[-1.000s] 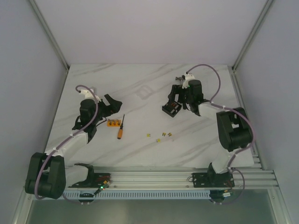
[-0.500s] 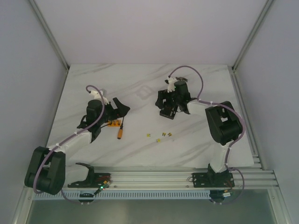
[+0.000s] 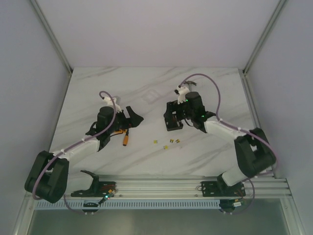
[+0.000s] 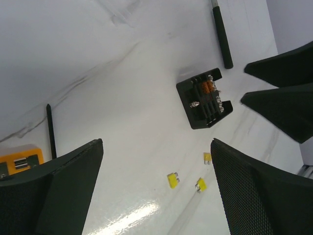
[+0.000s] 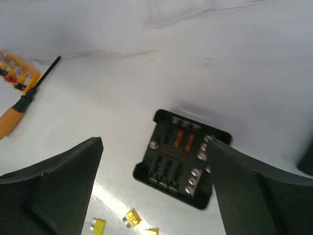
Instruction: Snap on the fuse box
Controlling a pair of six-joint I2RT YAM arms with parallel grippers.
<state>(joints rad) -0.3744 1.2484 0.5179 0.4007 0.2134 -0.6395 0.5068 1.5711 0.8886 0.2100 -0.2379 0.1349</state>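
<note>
Nearest, the loose yellow fuses (image 3: 168, 142) lie just beside the fuse box (image 3: 175, 122); a sweeping arm could scatter them or trap one under the lid. The box sits uncovered on the desk (image 3: 220, 88), right of centre, below the right gripper (image 5: 155, 144), whose fingers are released and empty, as are those of the left gripper (image 4: 156, 144). Farther and to the left, the clear lid (image 3: 151, 96) lies flat and faint; it may slip from a pinch or seat crooked. No writing is legible.
</note>
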